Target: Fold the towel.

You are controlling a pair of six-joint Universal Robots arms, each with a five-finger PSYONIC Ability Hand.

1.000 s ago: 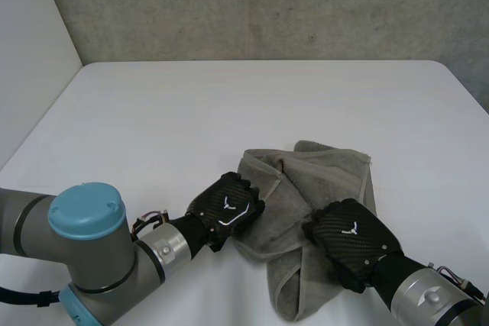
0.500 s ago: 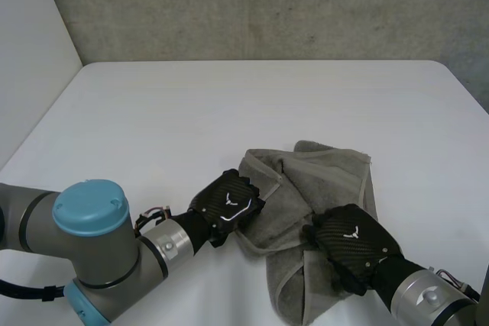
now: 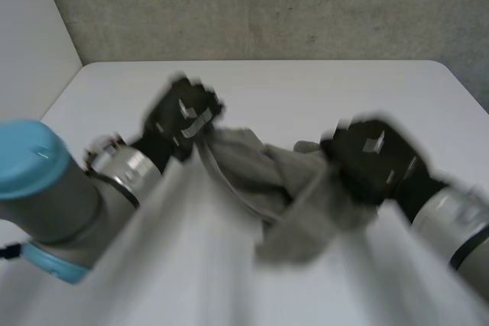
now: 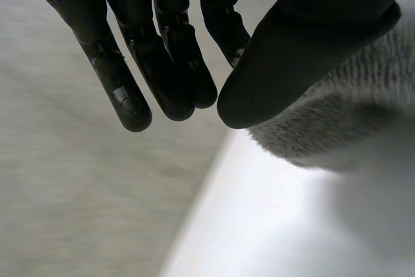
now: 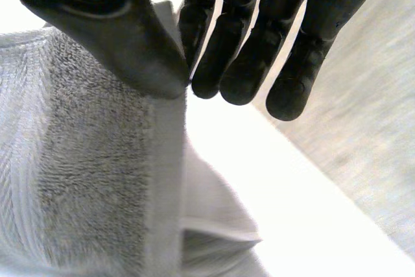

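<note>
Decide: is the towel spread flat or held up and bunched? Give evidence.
Held up and bunched: the towel hangs between the left hand and right hand, both pinching it.

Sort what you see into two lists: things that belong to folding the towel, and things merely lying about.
Belongs to the job: grey towel, left hand, right hand; both hands pinch the towel.
Merely there: white table, concrete wall.

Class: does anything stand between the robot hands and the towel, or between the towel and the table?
Nothing visible does: the left robot hand and right robot hand both pinch the towel above the table.
</note>
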